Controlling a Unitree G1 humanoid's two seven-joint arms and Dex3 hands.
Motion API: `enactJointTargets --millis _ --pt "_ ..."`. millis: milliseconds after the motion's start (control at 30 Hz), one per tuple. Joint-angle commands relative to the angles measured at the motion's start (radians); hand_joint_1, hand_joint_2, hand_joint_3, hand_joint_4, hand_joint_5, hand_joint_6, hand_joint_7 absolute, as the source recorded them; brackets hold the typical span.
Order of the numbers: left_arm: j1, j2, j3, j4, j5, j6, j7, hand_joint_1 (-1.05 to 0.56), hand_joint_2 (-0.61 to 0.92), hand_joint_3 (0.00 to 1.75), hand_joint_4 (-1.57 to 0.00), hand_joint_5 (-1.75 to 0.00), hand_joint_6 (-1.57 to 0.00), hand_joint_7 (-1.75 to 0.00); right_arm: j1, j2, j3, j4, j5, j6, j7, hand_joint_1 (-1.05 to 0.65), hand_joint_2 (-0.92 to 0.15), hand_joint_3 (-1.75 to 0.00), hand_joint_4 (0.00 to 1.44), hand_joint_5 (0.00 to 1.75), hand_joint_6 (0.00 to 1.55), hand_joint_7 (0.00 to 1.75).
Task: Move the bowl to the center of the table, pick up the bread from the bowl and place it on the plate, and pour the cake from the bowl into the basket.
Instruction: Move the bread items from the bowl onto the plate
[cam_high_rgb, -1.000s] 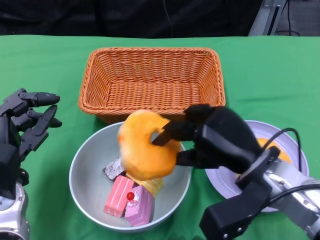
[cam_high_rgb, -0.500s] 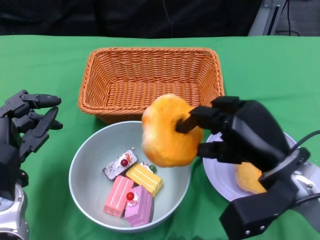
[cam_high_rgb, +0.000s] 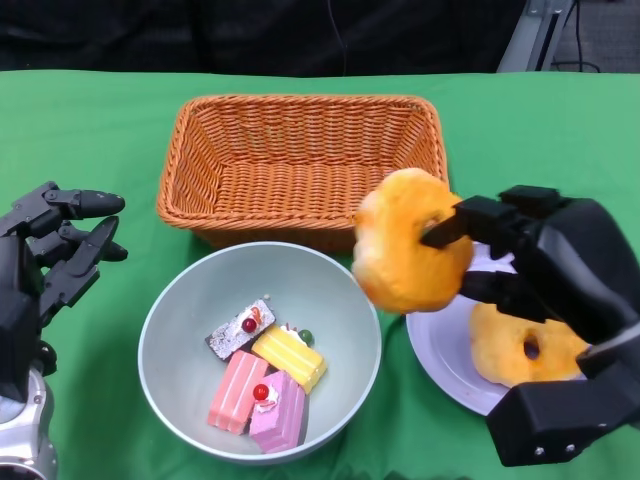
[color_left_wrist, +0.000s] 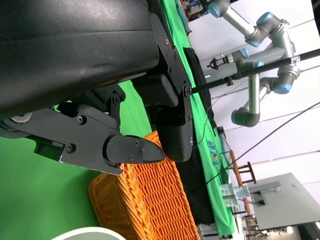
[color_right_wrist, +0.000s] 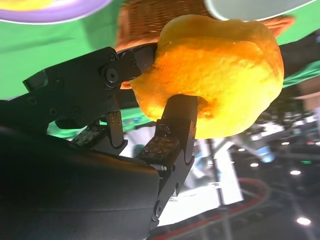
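Note:
My right hand (cam_high_rgb: 545, 275) grips a ring-shaped orange bread (cam_high_rgb: 410, 254) in the air, between the bowl and the plate. The right wrist view shows that bread (color_right_wrist: 220, 75) with one finger through its hole. A second ring bread (cam_high_rgb: 522, 345) lies on the light purple plate (cam_high_rgb: 445, 355) at the right. The grey bowl (cam_high_rgb: 175, 310) sits in front of the wicker basket (cam_high_rgb: 300, 160) and holds several small cake pieces (cam_high_rgb: 262, 385). At the left edge my left hand (cam_high_rgb: 45, 265) hovers with fingers apart, holding nothing.
A green cloth (cam_high_rgb: 90, 140) covers the table. The basket (color_left_wrist: 145, 210) also shows in the left wrist view, beyond my left hand's fingers (color_left_wrist: 132, 150). Beyond the table's far edge it is dark.
My right hand has carried the bread up and to the right, from over the bowl to the plate's near edge. The cakes in the bowl now show. The left hand is still.

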Motion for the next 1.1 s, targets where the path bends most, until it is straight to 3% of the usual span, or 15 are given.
enactJointTargets --millis 33,333,633,767,1100 --pt "-0.008 0.022 0.003 0.003 -0.004 0.007 -0.005 -0.18 0.92 0.27 -0.87 -1.16 -0.90 -0.75 0.040 -0.030 -0.045 -0.026 0.043 0.017 0.018 -0.11 -0.84 0.00 0.83 1.29 0.96 0.73" --pt "-0.006 0.026 -0.010 0.007 0.010 -0.006 -0.023 -0.22 0.92 0.25 -0.89 -1.14 -0.90 -0.75 0.112 -0.044 -0.095 0.016 0.031 0.016 -0.059 -0.03 -0.81 0.00 0.82 1.42 1.01 0.75" --pt "0.005 0.014 -0.042 -0.007 0.043 -0.016 -0.016 -0.25 0.92 0.22 -0.92 -1.14 -0.90 -0.76 0.164 -0.065 -0.102 0.067 0.043 0.010 -0.081 -0.01 -0.85 -0.02 0.76 1.54 0.85 1.10" --pt "0.010 0.004 -0.054 -0.018 0.046 -0.022 -0.018 -0.25 0.92 0.22 -0.92 -1.13 -0.90 -0.76 0.177 -0.068 -0.095 0.089 0.043 0.015 -0.073 -0.02 -0.85 -0.02 0.78 1.43 0.86 1.01" --pt "0.017 0.002 -0.078 -0.023 0.054 -0.035 -0.032 -0.25 0.92 0.24 -0.93 -1.13 -0.89 -0.76 0.162 -0.049 -0.075 0.181 0.041 -0.011 -0.122 -0.02 -0.85 -0.01 0.76 1.46 0.85 1.05"
